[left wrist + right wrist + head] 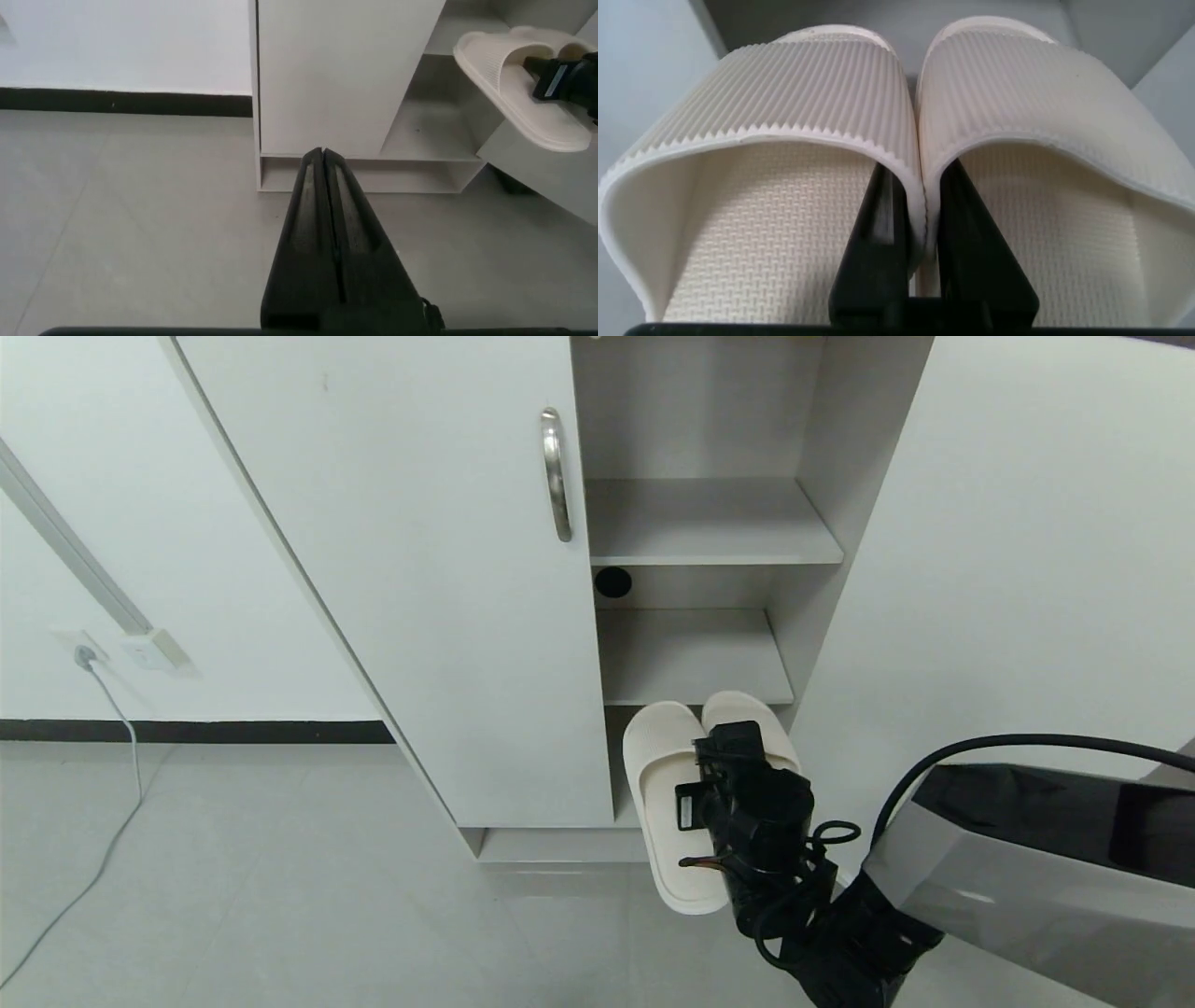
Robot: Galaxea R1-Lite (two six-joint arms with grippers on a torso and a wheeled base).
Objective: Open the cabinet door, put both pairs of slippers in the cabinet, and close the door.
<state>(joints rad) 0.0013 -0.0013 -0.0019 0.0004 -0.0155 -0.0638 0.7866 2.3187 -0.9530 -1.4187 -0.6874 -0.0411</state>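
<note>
A pair of cream slippers (672,784) hangs in the air in front of the cabinet's open right half, toes toward the lowest compartment (695,658). My right gripper (724,761) is shut on the pair, its fingers (971,233) pinching the two inner straps together, one finger inside each slipper (785,187). The slippers (523,79) also appear from the left wrist, held before the shelves. My left gripper (322,159) is shut with nothing in it, low over the floor and facing the cabinet base (364,173). The right door (1027,569) stands swung open.
The cabinet's left door (401,579) is closed, with a metal handle (556,474). Bare shelves (709,523) sit inside the open half, with a round hole in the back wall (612,582). A wall socket and cable (103,681) are at the left. Grey tiled floor lies in front.
</note>
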